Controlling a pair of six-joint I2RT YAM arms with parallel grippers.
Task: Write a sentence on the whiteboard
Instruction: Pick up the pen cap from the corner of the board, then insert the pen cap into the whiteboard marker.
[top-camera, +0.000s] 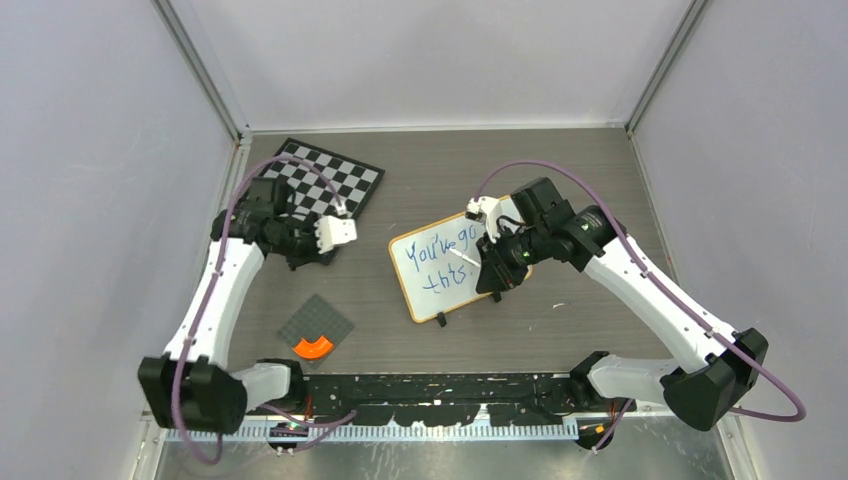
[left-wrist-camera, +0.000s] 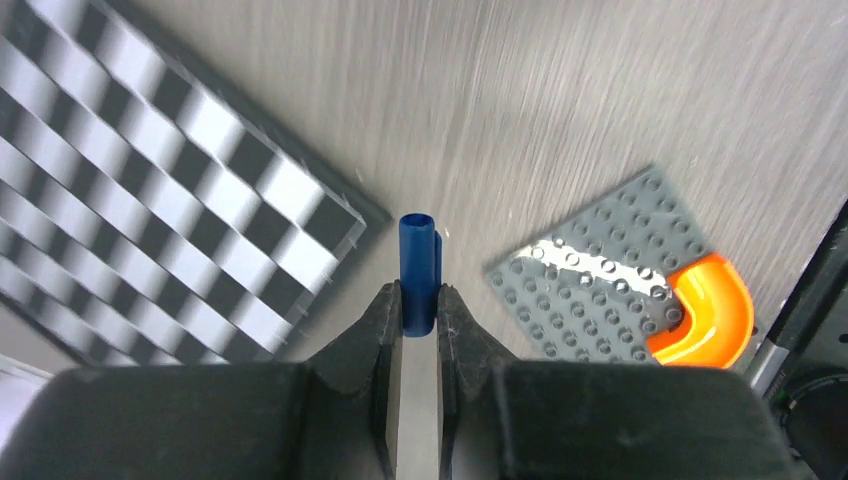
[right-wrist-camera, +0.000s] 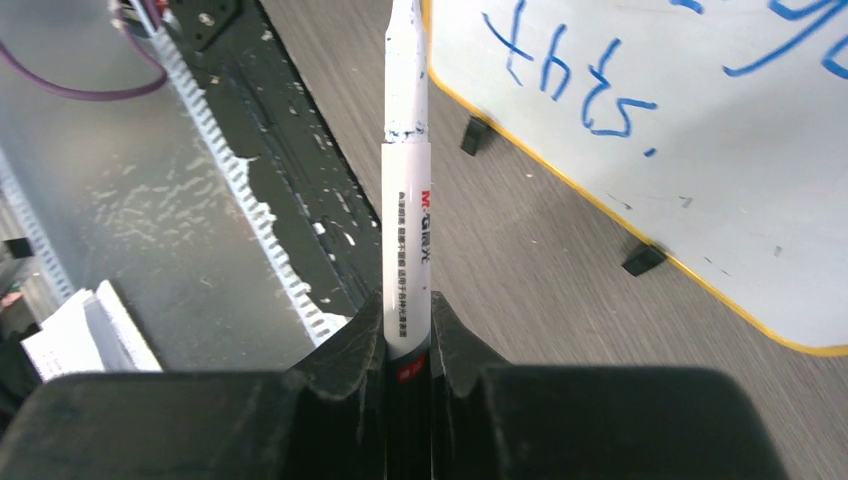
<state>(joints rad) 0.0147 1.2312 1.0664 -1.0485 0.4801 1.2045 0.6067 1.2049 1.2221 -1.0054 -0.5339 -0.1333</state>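
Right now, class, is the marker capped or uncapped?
Uncapped: the marker in the right gripper shows its bare narrow front, while the blue cap sits pinched in the left gripper.

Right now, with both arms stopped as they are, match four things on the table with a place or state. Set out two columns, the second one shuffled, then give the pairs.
Things:
1 blue cap
2 marker
3 orange curved piece
4 whiteboard

Places or states:
A on the grey studded plate
B gripped in the right claw
C carries blue writing
D gripped in the left claw

Pairs: 1-D, 2-B, 3-A, 4-C
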